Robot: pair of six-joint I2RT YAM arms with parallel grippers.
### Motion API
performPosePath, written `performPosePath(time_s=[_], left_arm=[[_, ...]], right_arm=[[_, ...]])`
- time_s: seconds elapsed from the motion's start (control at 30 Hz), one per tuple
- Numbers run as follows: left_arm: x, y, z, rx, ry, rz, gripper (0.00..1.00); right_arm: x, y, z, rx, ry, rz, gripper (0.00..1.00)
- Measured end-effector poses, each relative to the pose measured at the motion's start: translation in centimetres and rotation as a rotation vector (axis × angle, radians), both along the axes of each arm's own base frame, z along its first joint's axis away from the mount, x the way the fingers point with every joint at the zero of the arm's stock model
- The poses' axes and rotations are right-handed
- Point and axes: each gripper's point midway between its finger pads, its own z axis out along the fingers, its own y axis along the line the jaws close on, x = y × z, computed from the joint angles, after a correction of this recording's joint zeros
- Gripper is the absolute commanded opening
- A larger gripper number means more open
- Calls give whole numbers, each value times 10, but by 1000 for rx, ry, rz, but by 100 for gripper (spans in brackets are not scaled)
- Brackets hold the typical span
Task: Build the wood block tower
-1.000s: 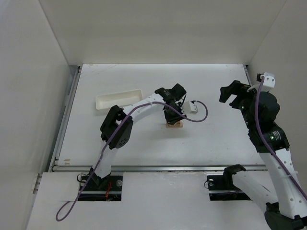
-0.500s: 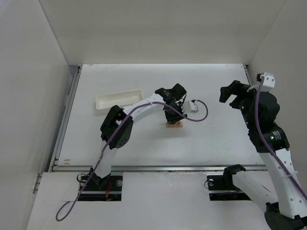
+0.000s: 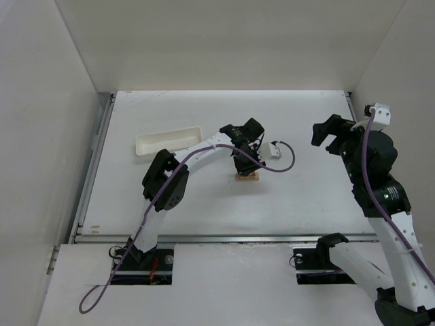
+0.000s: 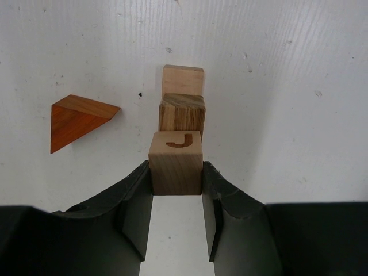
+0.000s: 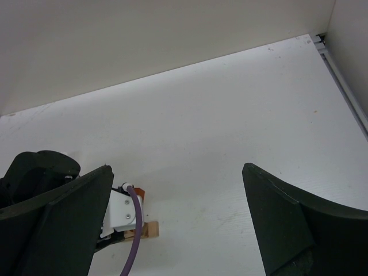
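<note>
Tower part-built at mid-frame: the left fingers [image 4: 135, 210] pinch the J block [image 4: 176, 164] just by a darker block [image 4: 181, 113] seemingly stacked on a tan block [image 4: 183, 79], the orange-red wedge [image 4: 73, 119] lies apart at left, yet to go on, and the right fingers [image 5: 63, 221] stand spread, empty.

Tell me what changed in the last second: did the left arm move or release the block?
Nothing visibly changed. The left fingers stay clamped on the J block over the two stacked blocks; the right fingers stay wide open, empty, off to the side.
</note>
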Motion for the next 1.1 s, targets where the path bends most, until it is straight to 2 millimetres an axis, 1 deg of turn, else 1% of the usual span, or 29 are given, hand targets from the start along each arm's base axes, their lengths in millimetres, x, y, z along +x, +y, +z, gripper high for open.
performPosePath(time_s=[0.3, 1.1], left_arm=[[-4, -3, 0, -8, 10, -10, 10], [-2, -2, -2, 4, -6, -16, 10]], right_arm=[[0, 0, 0, -1, 1, -2, 100], [0, 0, 0, -1, 2, -1, 100]])
